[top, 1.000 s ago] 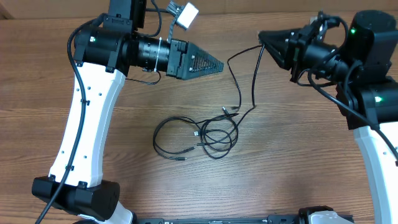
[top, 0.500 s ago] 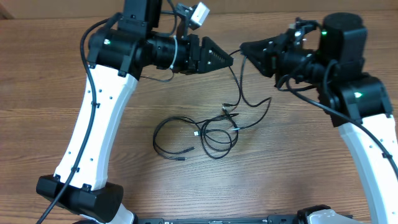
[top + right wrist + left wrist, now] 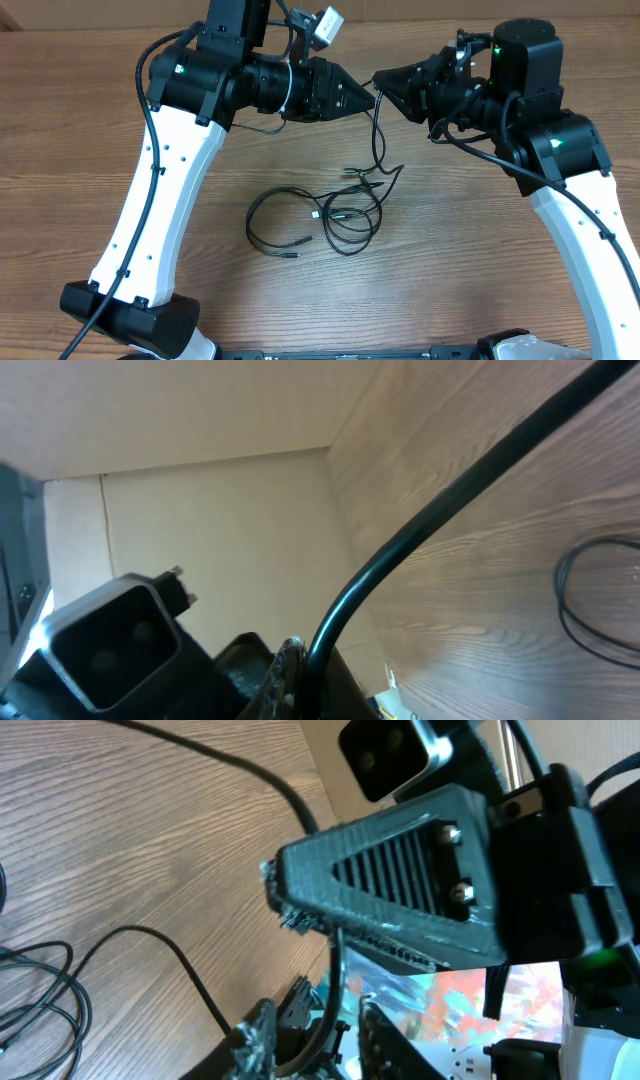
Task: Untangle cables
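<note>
The cables (image 3: 335, 215) lie as a loose bundle of thin black loops on the wooden table, with small plug ends sticking out. One strand (image 3: 377, 135) rises from the bundle to the two grippers, which meet tip to tip above the far side of the table. My right gripper (image 3: 380, 84) is shut on this strand; in the right wrist view the cable (image 3: 440, 525) runs out from its pinched fingertips (image 3: 295, 665). My left gripper (image 3: 368, 98) is open. In the left wrist view its fingers (image 3: 312, 1042) stand apart with the same cable (image 3: 335, 970) passing between them.
The left arm's white link (image 3: 150, 200) and base (image 3: 130, 310) stand at the left, and the right arm's link (image 3: 590, 240) at the right. Thick black arm cords (image 3: 150, 110) run along the arms. The table's back edge (image 3: 420, 14) lies just behind the grippers.
Both arms swung inward until their tips met. The right gripper carried its cable end to the left, and the hanging strand went slacker and bunched up nearer the bundle.
</note>
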